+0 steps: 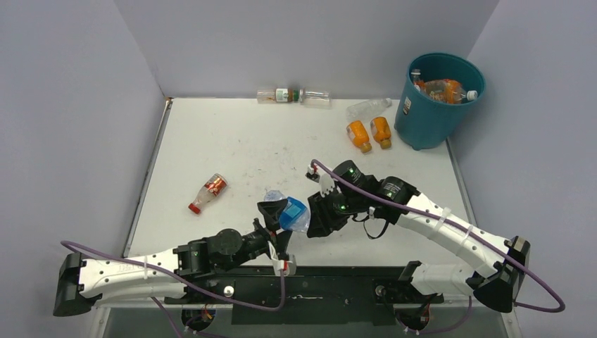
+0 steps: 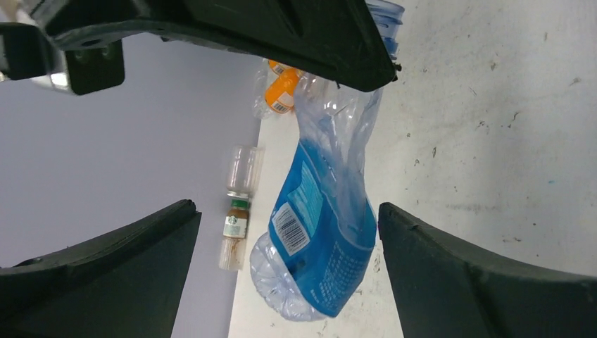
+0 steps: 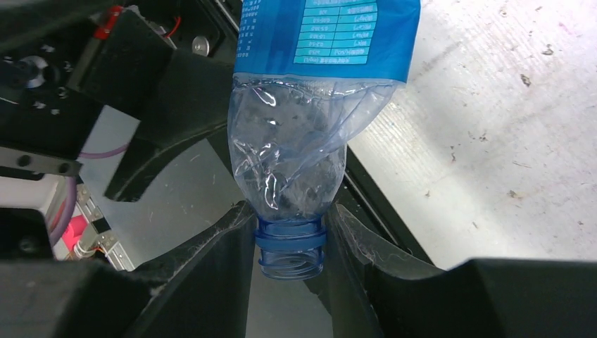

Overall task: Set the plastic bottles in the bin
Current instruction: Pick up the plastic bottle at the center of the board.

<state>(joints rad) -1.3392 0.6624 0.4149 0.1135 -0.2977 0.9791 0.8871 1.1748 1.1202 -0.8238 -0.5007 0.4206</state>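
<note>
A crumpled clear bottle with a blue label (image 1: 293, 215) (image 2: 324, 232) (image 3: 303, 162) hangs well above the table's near edge. My right gripper (image 1: 317, 211) (image 3: 291, 232) is shut on its blue neck. My left gripper (image 1: 280, 229) (image 2: 287, 206) stands open, one finger on each side of the bottle's base and both apart from it. The teal bin (image 1: 429, 116) stands at the far right corner with several bottles (image 1: 443, 90) inside. On the table lie two orange bottles (image 1: 359, 135) (image 1: 381, 131), a clear one (image 1: 367, 108) and a red-labelled one (image 1: 208, 193).
Two more bottles (image 1: 292, 96) lie end to end against the back wall; one of them, green-capped with brown residue (image 2: 236, 225), also shows in the left wrist view. Grey walls close the table's left, back and right sides. The arm bases sit along the near edge.
</note>
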